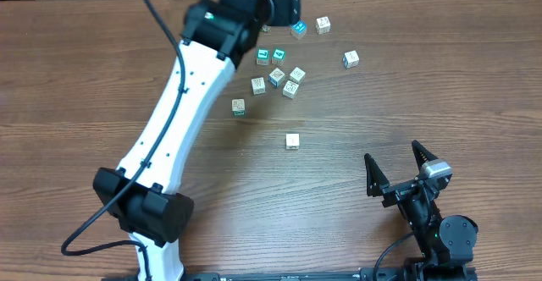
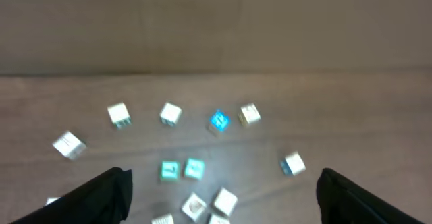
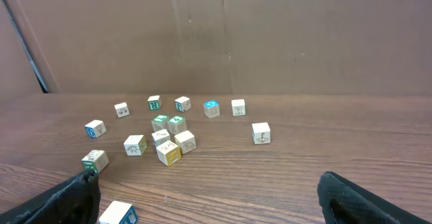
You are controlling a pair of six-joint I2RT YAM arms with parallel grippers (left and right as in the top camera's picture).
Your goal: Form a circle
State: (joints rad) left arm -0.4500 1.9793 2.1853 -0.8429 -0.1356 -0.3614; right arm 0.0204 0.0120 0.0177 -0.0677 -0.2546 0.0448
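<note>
Masking some cubes (image 1: 277, 77) overhead, left arm (image 1: 182, 103); others cropped wrist-side.

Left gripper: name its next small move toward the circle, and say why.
Probably lower the open left gripper toward the two teal cubes lying side by side between its fingers. The small pale printed cubes on the wooden table form a rough ring, and this pair sits in the middle.
</note>
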